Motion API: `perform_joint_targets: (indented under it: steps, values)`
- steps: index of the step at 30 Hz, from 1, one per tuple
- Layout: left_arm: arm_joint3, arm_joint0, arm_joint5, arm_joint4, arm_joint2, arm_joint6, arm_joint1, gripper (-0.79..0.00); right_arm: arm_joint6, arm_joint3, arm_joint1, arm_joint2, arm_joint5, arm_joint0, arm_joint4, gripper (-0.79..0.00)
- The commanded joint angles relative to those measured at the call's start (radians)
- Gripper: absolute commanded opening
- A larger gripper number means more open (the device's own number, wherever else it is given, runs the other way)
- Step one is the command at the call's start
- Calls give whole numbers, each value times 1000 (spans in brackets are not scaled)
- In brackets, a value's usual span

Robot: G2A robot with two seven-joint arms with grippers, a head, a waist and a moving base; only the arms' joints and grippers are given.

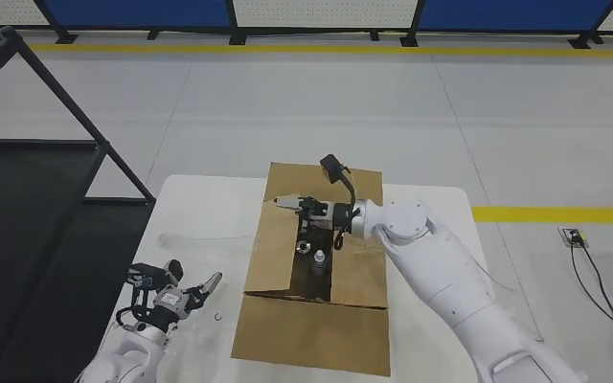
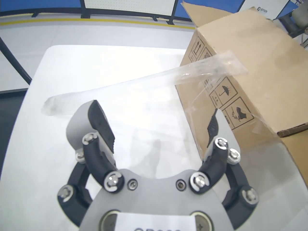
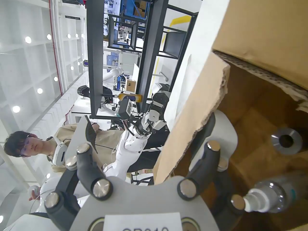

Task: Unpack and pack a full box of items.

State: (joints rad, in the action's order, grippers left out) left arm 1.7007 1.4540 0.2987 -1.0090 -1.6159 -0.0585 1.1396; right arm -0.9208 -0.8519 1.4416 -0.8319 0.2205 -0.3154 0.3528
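Seven entries, listed left to right.

Left gripper (image 2: 156, 110): low over the front-left part of the table (image 1: 206, 206), near its left edge, well apart from the box (image 1: 311, 335). Jaws spread wide, bare white surface between them. Broad open run of table ahead and toward the box's left wall.

Loop (image 1: 219, 316): one, small and dark, flat on the table between the left gripper and the box; too small to identify.

Tape strip (image 2: 144, 80): one, clear, long and crumpled. One end against the box's left wall, the other trailing out over the open table toward the left edge.

Box: one, brown cardboard, mid-table, open. Far and near flaps folded outward; left flap raised, its edge torn and ragged. Opening a narrow dark slot between left and right flaps, tight room for entry. Strip of bare table to the right of the box, partly covered by the right arm.

Right gripper (image 3: 149, 121): at the far-left corner of the opening, its arm lying across the box top from the right. Jaws spread, straddling the raised left flap, one outside, one inside, not closed on it.

Metal cylinder (image 3: 286, 140): one, upright on the box floor, hollow at the top.

Bottle (image 3: 272, 197): one, white-capped, inside the box just beside the cylinder.
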Motion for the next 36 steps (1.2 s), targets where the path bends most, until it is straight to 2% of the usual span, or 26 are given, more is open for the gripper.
perform_joint_targets:
  steps: [1, 11, 16, 22, 29, 36]
  values:
    - [10, 13, -1, 16, -26, 16, -1, 0, 2, -25, 7, 5, -7, 0, 14, 0]
    - [17, 91, -2, 107, -170, 61, -7, 0, 71, -52, 78, 100, -37, 52, 43, 0]
    - [42, 136, 23, 177, -227, 83, -7, 0, 150, 5, 134, 172, -37, 91, 33, 0]
    - [114, 192, 64, 239, -273, 93, -6, 0, 246, 123, 208, 245, -15, 126, 20, 0]
    - [179, 213, 74, 239, -266, 82, -4, 0, 345, 254, 285, 293, 35, 148, -6, 0]
    - [148, 147, 60, 207, -192, 20, -3, 0, 354, 354, 333, 298, 87, 156, -12, 0]
